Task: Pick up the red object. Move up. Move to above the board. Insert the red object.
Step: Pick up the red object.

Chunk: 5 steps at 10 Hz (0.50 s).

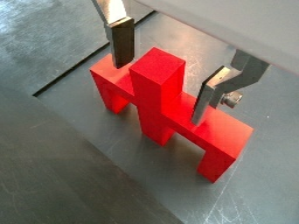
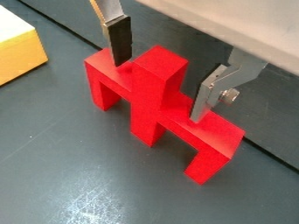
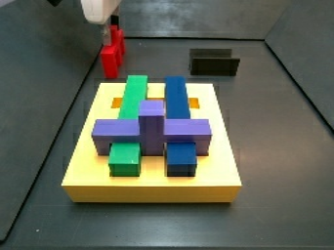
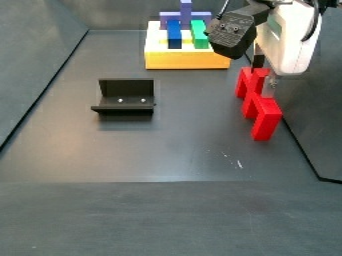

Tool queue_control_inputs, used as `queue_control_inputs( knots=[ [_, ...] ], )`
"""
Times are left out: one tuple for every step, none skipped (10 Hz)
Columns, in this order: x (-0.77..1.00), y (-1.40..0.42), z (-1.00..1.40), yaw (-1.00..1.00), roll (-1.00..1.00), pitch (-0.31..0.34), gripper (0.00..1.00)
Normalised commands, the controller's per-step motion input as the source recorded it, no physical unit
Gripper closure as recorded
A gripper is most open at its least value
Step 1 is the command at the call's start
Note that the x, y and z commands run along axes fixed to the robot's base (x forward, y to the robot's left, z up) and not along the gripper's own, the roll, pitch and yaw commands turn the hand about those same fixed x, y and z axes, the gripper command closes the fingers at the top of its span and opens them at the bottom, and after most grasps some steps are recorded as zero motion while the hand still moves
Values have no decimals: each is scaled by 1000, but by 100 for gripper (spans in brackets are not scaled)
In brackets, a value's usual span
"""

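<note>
My gripper was down over the red object, its fingers spread to either side of the central stub. Whether the pads touched the plastic I could not quite tell; they looked slightly clear of it. The red object stood on the dark floor near the board, just off its far edge in a side view and apart from it. On the board sat the green, blue and purple blocks. A fixture stood well apart from the board.
</note>
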Motion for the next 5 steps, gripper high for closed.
queue_control_inputs(
  knots=[
    [0,49,-109,31,-106,-11,0],
    [0,17,-86,57,-111,-23,0],
    [0,0,-46,37,-84,0,0],
    [0,0,0,0,0,0,0],
    [0,0,0,0,0,0,100]
  ],
)
